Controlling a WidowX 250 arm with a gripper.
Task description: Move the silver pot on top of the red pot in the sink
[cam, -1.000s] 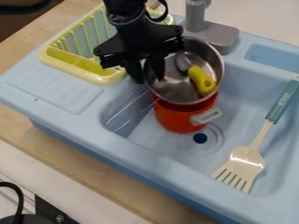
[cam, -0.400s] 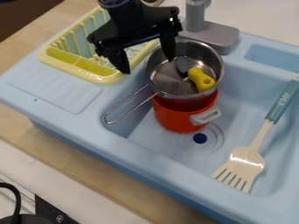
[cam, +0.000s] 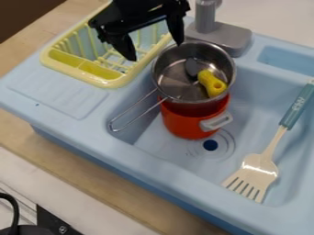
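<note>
Red pot [cam: 187, 124]: stood upright inside the blue sink [cam: 138, 153], its pale side handle [cam: 216, 121] turned to the right. It served as the landmark for every place given here.
Silver pot [cam: 175, 85]: rested on top of the red pot, its opening up, and hid the red pot's rim, so whether it sat on that rim or a little inside could not be told. Its wire handle [cam: 126, 120] reached out to the left of the red pot.
Yellow piece [cam: 212, 84]: lay in the silver pot, above the red pot, next to a dark, rounded piece [cam: 193, 67].
Gripper [cam: 156, 52]: hung above and to the upper left of the red pot, apart from the silver pot. It had risen and drawn off from the silver pot's left side.
Fingers [cam: 176, 32]: spread wide, with nothing between them; a second earlier they had been much closer together, down at the silver pot's rim.
Spatula [cam: 260, 167]: slotted, lay to the right of the red pot.
Meaning for the task: the silver pot had kept its place while the gripper pulled away, so it seemed to balance unaided. The move looked finished; clearing the rim without a nudge was probably all that was left.
</note>
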